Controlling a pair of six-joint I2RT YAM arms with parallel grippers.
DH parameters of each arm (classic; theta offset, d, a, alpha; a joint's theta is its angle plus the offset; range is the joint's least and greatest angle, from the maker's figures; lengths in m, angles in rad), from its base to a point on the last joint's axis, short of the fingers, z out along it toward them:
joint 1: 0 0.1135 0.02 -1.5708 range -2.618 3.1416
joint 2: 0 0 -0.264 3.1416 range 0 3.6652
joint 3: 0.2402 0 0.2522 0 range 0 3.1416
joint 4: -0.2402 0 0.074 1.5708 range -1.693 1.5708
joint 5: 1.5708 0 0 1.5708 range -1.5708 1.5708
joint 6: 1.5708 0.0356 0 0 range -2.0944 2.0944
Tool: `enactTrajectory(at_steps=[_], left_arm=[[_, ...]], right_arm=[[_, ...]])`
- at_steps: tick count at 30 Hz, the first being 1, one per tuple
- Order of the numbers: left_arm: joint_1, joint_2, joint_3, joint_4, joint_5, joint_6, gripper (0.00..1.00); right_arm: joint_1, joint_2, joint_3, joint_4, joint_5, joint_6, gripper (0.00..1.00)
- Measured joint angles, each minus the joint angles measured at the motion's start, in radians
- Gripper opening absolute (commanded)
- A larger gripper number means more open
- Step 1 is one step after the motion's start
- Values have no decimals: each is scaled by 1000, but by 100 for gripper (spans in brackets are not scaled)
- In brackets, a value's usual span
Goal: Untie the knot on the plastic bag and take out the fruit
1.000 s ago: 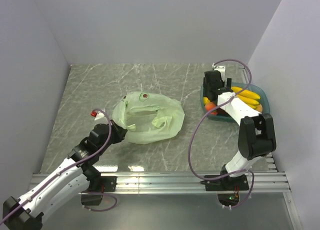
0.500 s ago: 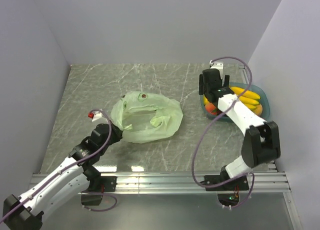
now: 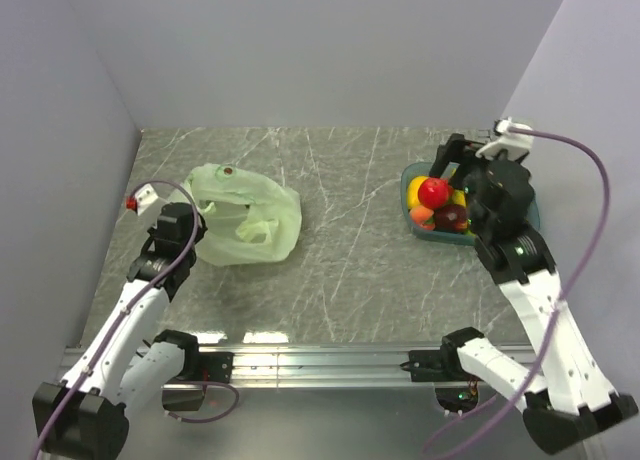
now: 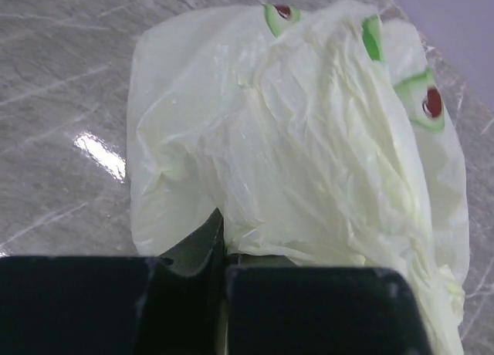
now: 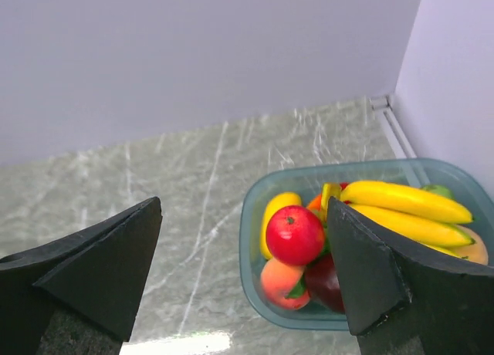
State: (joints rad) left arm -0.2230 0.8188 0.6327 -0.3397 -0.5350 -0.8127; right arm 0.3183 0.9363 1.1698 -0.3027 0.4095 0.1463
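The pale green plastic bag (image 3: 245, 215) lies crumpled and flat on the table at the left, and it fills the left wrist view (image 4: 309, 139). No knot shows on it. My left gripper (image 3: 200, 218) is shut on the bag's left end. The fruit sits in the blue tray (image 3: 408, 195) at the right: a red apple (image 5: 294, 234), a dark purple fruit (image 5: 326, 284), yellow bananas (image 5: 405, 208) and a bit of green grapes (image 5: 440, 191). My right gripper (image 3: 455, 160) hangs wide open and empty above the tray.
A yellow mango (image 5: 278, 212) and a peach (image 5: 280, 282) also lie in the tray (image 5: 248, 239). Grey walls close off the table at the back, left and right. A metal rail runs along the near edge (image 3: 320, 358).
My left gripper has dragged the bag to the left and farther back. My right arm has lifted off the tray and swung right, uncovering the apple and purple fruit.
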Motion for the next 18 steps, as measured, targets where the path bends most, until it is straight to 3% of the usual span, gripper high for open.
enactTrajectory(at_steps=[3,4,7,8,12,18], left_arm=[[28,49,48,-10,-9,25,45],[43,61,72,-24,-10,27,65],[71,75,148,-59,0,13,94],[73,72,166,-70,6,13,99],[73,21,220,-121,60,7,99],[73,-189,274,-215,119,71,99]], right_arm=[[0,-97,-3,-24,-10,2,95],[0,-134,-8,-33,-12,2,96],[0,-245,-28,-71,-21,2,98],[0,-283,-35,-89,-23,2,98],[0,-422,-45,-127,-27,-8,99],[0,-592,-89,-134,-35,-39,100]])
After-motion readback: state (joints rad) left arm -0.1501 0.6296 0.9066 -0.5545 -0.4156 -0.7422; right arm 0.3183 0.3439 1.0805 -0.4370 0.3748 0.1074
